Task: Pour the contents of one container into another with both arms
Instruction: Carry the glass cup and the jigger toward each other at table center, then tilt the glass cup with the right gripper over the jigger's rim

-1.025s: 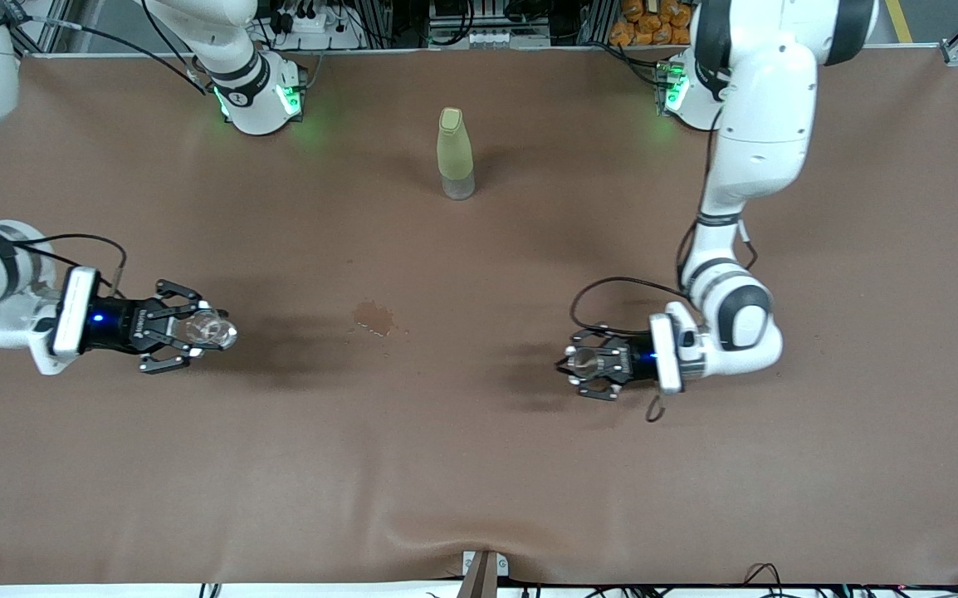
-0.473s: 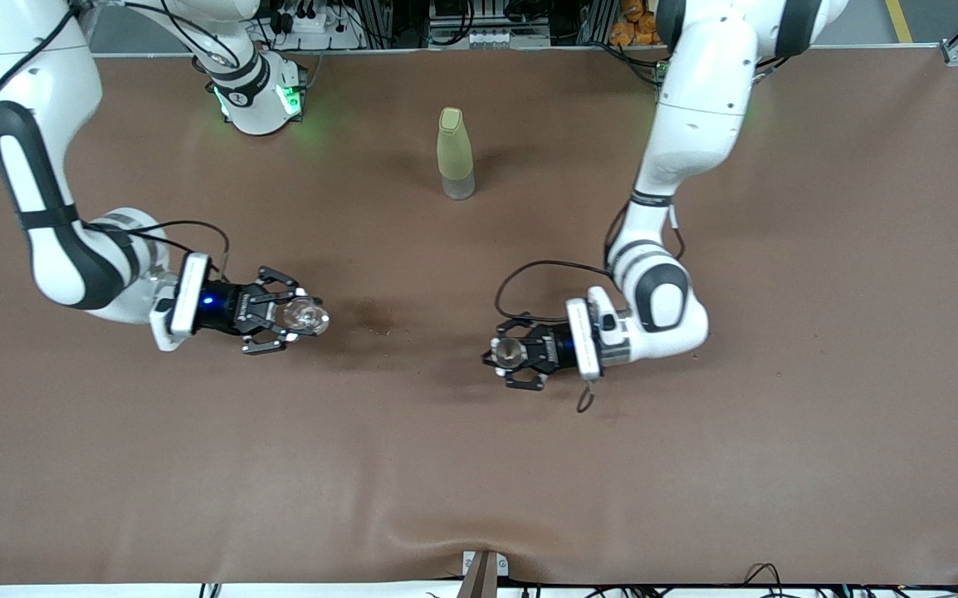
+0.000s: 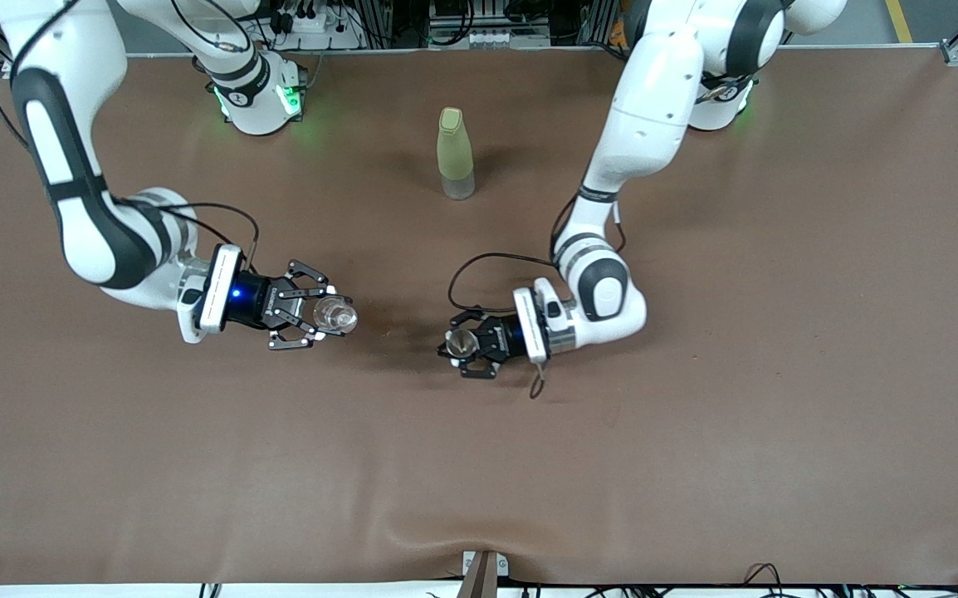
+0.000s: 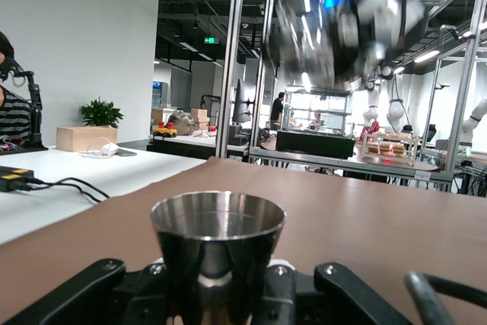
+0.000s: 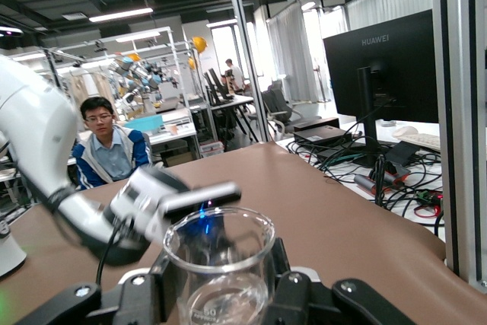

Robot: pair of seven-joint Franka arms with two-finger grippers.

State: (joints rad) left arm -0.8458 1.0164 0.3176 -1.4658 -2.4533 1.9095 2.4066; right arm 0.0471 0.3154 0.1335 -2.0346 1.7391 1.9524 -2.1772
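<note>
My right gripper (image 3: 325, 317) is shut on the tiny clear glass cup (image 3: 336, 316), held upright well above the table toward the right arm's end. In the right wrist view the glass cup (image 5: 221, 264) stands between the black fingers (image 5: 304, 294). My left gripper (image 3: 459, 344) is shut on the small silvery jigger (image 3: 461, 340), also upright and lower over the table's middle. The jigger (image 4: 218, 237) fills the middle of the left wrist view, rim up. A short gap of bare table separates the two cups.
A tall pale yellow-green bottle (image 3: 455, 154) stands on the brown table cover (image 3: 695, 457), farther from the front camera than both grippers. The right gripper (image 4: 342, 28) shows blurred in the left wrist view, and the left arm's wrist (image 5: 163, 203) shows in the right wrist view.
Both arms have swung in from the table's two ends toward its middle, each carrying its cup. The gap between the glass cup and the jigger has shrunk a great deal.
</note>
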